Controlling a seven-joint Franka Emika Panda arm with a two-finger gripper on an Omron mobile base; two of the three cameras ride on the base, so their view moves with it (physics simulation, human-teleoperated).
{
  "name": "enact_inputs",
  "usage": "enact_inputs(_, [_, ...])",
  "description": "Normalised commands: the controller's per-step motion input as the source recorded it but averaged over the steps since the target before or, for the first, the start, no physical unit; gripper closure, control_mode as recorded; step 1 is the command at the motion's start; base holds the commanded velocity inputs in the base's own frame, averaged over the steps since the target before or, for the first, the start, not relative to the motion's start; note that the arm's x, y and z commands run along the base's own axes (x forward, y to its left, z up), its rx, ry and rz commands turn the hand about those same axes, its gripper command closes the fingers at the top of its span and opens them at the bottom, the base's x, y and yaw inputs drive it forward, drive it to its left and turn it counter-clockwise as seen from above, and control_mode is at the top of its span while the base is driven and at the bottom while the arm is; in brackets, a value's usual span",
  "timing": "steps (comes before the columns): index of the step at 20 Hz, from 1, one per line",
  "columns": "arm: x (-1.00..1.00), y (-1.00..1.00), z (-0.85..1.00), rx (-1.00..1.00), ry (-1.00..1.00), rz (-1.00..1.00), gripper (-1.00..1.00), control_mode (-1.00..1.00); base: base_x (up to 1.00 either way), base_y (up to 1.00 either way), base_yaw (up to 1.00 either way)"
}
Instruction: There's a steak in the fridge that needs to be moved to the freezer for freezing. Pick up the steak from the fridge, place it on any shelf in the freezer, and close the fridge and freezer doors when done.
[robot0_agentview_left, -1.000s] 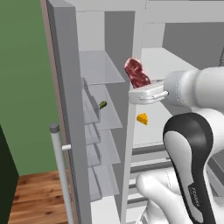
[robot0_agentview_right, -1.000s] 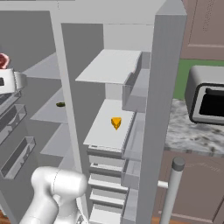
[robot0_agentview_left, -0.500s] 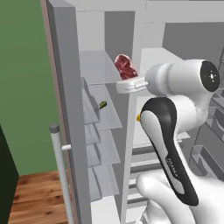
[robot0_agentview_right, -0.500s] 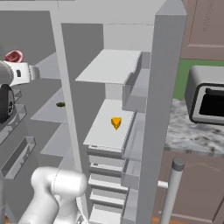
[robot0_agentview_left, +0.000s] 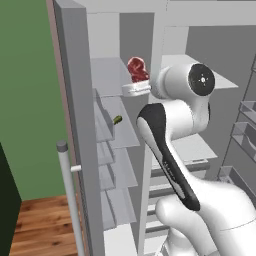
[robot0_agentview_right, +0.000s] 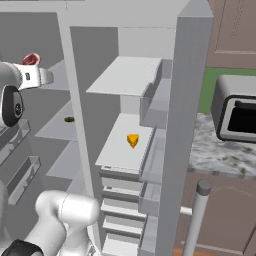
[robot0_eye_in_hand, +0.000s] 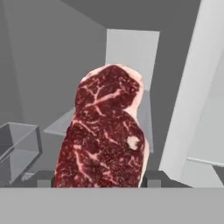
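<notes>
One steak (robot0_agentview_left: 137, 68) clamped in fingers (robot0_agentview_left: 134, 88), swung left from fridge (robot0_agentview_right: 131, 145) to freezer (robot0_agentview_left: 111, 125) top shelf; you place next.

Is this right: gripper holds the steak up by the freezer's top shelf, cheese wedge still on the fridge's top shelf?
Not quite. The cheese wedge sits on the fridge's second shelf, below the top one, as the right base view shows. The gripper does hold the steak by the freezer's top shelf.
</notes>
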Motion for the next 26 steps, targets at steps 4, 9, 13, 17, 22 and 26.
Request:
enact_inputs(4, [0.34,0.0,0.0,0.0,0.03,-0.05,1.0,-1.0,0.0,0.0,0.0])
enact_inputs(9, [0.28,0.04,0.0,0.0,0.07,0.0,1.0,-1.0,0.0,0.0,0.0])
enact_inputs(13, [0.38,0.16,-0.1,0.0,0.04,0.0,1.0,-1.0,0.0,0.0,0.0])
enact_inputs(17, [0.38,0.35,-0.09,-0.05,0.01,0.0,1.0,-1.0,0.0,0.0,0.0])
enact_inputs(22, [0.42,0.15,-0.07,0.0,0.04,0.0,1.0,-1.0,0.0,0.0,0.0])
enact_inputs(26, [0.37,0.0,-0.09,0.0,0.1,0.0,1.0,-1.0,0.0,0.0,0.0])
